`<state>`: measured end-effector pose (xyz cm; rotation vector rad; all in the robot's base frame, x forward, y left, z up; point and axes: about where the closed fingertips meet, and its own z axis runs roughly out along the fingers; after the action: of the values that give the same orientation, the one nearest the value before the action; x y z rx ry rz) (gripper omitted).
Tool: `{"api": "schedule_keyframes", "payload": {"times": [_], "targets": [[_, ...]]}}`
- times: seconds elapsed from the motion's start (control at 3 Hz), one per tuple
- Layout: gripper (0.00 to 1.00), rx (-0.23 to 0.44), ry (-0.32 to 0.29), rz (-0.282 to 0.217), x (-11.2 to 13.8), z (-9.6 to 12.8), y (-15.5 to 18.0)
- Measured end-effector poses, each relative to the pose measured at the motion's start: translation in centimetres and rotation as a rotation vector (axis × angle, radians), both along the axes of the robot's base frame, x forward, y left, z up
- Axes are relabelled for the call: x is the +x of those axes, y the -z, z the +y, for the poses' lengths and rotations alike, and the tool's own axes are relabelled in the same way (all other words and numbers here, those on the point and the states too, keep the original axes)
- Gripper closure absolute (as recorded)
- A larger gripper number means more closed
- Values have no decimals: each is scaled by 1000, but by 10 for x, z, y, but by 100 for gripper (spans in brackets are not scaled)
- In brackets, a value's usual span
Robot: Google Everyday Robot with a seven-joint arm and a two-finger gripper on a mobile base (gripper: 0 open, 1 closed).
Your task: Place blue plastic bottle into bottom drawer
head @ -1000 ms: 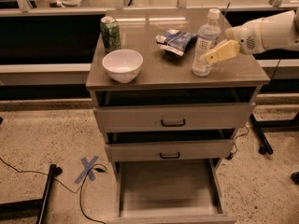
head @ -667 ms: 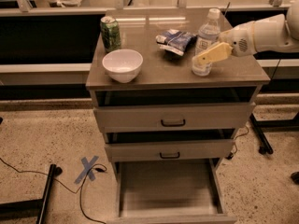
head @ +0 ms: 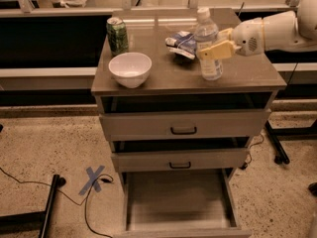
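Note:
The blue plastic bottle (head: 206,31), clear with a white cap and pale label, stands tilted to the left on the right part of the cabinet top (head: 163,76). My gripper (head: 212,43) reaches in from the right at the bottle's mid-height. Its yellow fingers (head: 218,50) are closing and straddle the bottle, one in front and one behind. The bottom drawer (head: 178,200) is pulled far out below, with a flat grey inside that holds nothing.
A green soda can (head: 117,34) stands at the back left of the top, a white bowl (head: 130,69) in front of it, and a blue-and-white snack bag (head: 181,44) left of the bottle. The two upper drawers (head: 183,125) are slightly open. Cables and a blue tape cross (head: 94,179) lie on the floor.
My gripper has moved left so its fingers now sit around the bottle. The bottle has tipped, its top moving left.

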<state>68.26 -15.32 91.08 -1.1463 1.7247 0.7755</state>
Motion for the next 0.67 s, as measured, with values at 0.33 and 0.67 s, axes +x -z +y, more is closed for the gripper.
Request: {"api": "schedule_keyframes", "payload": {"times": [0.33, 0.67], "targets": [[93, 51, -42, -107, -9, -13, -30], [100, 79, -87, -244, -51, -42, -60]]}}
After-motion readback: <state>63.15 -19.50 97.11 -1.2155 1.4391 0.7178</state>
